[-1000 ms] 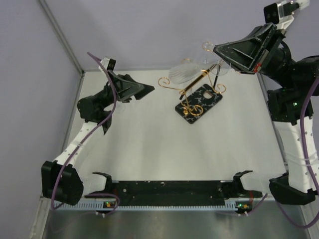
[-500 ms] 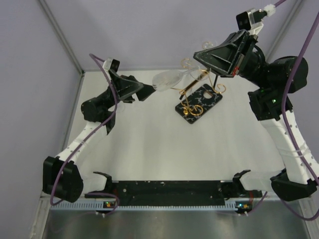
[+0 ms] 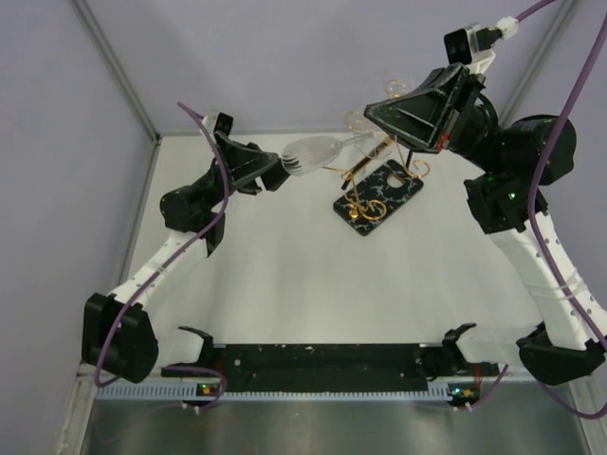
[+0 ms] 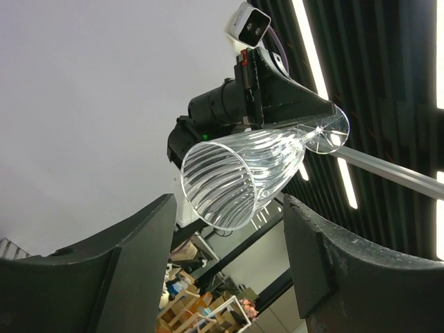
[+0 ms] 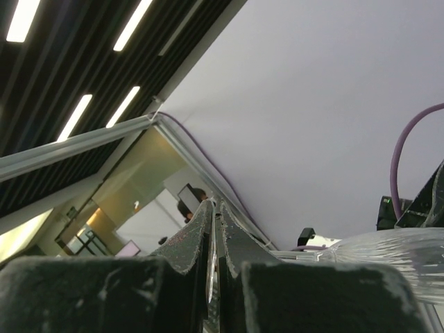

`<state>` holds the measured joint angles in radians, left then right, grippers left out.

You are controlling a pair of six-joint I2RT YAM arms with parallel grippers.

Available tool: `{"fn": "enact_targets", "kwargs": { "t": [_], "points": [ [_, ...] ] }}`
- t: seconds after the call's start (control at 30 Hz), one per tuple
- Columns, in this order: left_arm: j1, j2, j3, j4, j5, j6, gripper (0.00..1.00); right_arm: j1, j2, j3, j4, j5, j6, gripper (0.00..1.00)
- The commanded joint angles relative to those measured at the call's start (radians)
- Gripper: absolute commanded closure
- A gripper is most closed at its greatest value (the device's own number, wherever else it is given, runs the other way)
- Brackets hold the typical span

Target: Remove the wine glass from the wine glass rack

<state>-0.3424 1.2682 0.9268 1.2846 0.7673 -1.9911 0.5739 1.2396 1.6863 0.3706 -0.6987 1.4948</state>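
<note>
Wine glass [image 3: 308, 152], clear with a ribbed bowl, lies sideways in the air, its stem pinched in the right gripper's [image 3: 373, 131] closed fingers. Its mouth faces the left gripper [image 3: 277, 172], whose fingers stand wide apart and off it. It hangs just left of the gold wire rack [image 3: 384, 190] on a black marbled base, so lift-off looks done and a handover in hand; next the left fingers must close gently on the bowl.

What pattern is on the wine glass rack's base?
Black rectangular base with white marble veining; best seen in top external view.
</note>
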Motion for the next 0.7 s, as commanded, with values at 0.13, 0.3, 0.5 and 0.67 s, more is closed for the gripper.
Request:
{"fn": "enact_targets", "kwargs": {
  "t": [0.13,0.3,0.5,0.67],
  "points": [
    [-0.015,-0.035,0.038,0.384,-0.036,-0.057,0.34,0.014,-0.052,0.024,0.033,0.021,-0.021,1.0],
    [-0.027,-0.053,0.049,0.384,-0.043,-0.04,0.35,0.014,-0.065,0.01,0.037,0.022,-0.018,1.0],
    [-0.047,-0.067,0.064,0.383,-0.054,-0.02,0.36,0.014,-0.077,-0.023,0.059,0.027,-0.007,1.0],
    [-0.072,-0.072,0.079,0.384,-0.056,-0.009,0.37,0.014,-0.071,-0.036,0.088,0.027,0.013,1.0]
  ]
}}
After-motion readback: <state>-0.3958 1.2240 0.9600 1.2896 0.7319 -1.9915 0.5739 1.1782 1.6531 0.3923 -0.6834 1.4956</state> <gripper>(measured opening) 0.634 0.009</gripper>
